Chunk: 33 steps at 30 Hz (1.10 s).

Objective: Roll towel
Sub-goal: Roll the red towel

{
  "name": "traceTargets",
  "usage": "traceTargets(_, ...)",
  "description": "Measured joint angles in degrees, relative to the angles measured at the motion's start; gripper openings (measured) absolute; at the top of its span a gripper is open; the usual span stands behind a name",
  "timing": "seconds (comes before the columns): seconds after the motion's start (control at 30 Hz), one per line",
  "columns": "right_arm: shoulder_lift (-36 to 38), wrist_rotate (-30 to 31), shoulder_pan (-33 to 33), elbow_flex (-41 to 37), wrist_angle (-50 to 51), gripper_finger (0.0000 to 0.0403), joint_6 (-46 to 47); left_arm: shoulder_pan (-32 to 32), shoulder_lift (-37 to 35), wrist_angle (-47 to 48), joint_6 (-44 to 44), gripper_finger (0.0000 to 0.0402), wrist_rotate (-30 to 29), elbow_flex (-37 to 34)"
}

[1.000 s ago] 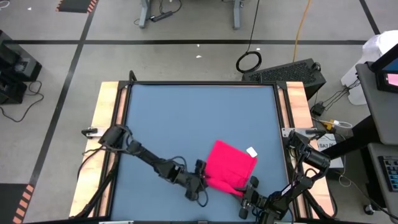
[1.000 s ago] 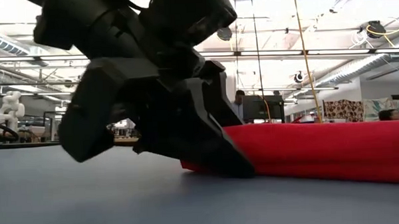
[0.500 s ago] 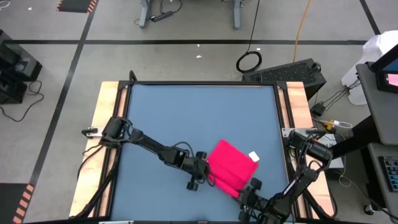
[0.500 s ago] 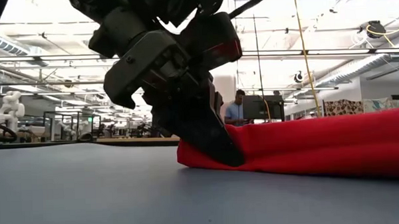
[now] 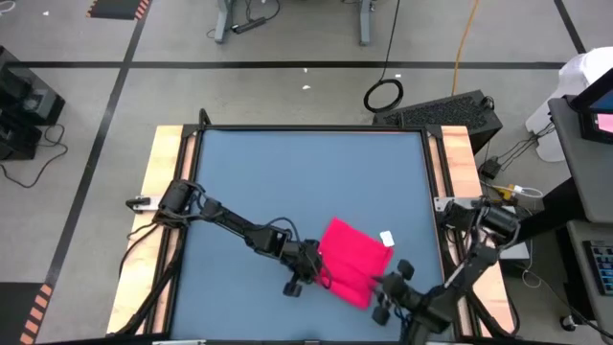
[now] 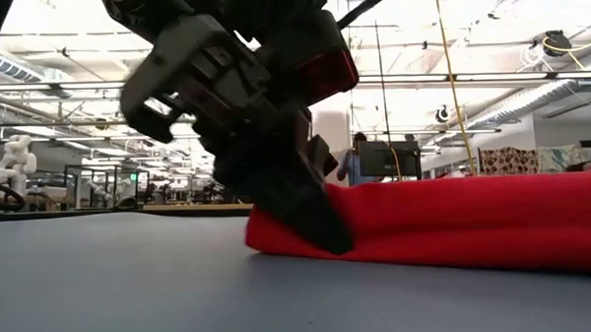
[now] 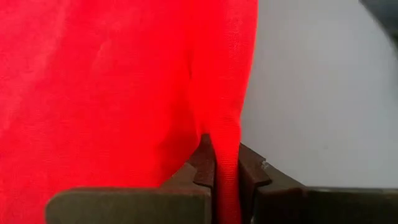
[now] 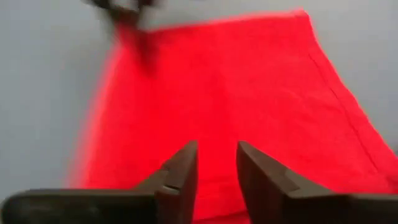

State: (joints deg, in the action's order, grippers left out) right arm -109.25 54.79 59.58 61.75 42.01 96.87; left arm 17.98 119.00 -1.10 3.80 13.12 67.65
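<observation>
table point(image 5: 249, 172) carried the towel point(image 5: 352, 257), soft, light, best taken at an edge. left gripper point(image 5: 316, 269) was clamped on its near edge; right gripper point(image 8: 214, 171) hovered over its opposite end, fingers parted, empty.

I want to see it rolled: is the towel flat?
No. The towel lies partly folded, its edge pinched in the left gripper.

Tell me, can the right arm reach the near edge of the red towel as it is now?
Probably yes. The right gripper hangs just over the towel, fingers apart with nothing between them. The left gripper pinches another edge, clear of that path.
</observation>
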Motion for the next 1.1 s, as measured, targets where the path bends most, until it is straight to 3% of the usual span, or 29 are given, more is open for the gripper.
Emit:
traceTargets(0.13, -2.4, -2.1, -2.6, -5.7, -6.0, 0.0047, 5.2, 0.0, 0.0, 0.3, 1.8, 0.0024, 0.8, 0.0)
traceTargets(0.23, -3.0, -2.2, -5.3, -8.9, -11.3, 0.0009, 1.3, 0.0, 0.0, 1.1, 6.6, 0.0024, 0.8, 0.0)
traceTargets(0.4, -2.2, -0.8, -10.2, -10.5, -10.3, 0.0022, -7.7, 0.5, -0.1, 4.7, 15.7, 0.0024, 0.6, 0.1)
traceTargets(0.53, 1.7, -5.3, -12.0, -10.5, -4.9, 0.0032, -15.2, 1.6, -0.1, 1.9, 21.5, 0.0024, -2.2, -0.2)
traceTargets(0.63, 7.3, -7.7, -9.2, -10.5, -1.7, 0.0039, -18.7, 1.9, 0.1, -0.8, 24.2, 0.0024, -2.7, -0.2)
traceTargets(0.73, 13.7, -6.2, -4.5, -10.5, -2.1, 0.0052, -22.2, 1.9, 0.1, -1.0, 25.5, 0.0024, -2.9, -0.2)
traceTargets(0.9, 13.7, 0.5, 2.7, -13.4, -22.2, 0.0096, -30.6, 1.9, 0.1, -1.2, 27.9, 0.0025, -3.0, -0.2)
traceTargets(1.1, -0.3, 9.1, 3.4, -13.5, -49.3, 0.0178, -53.5, 1.2, 0.1, -1.3, 30.2, 0.0025, -2.4, -0.2)
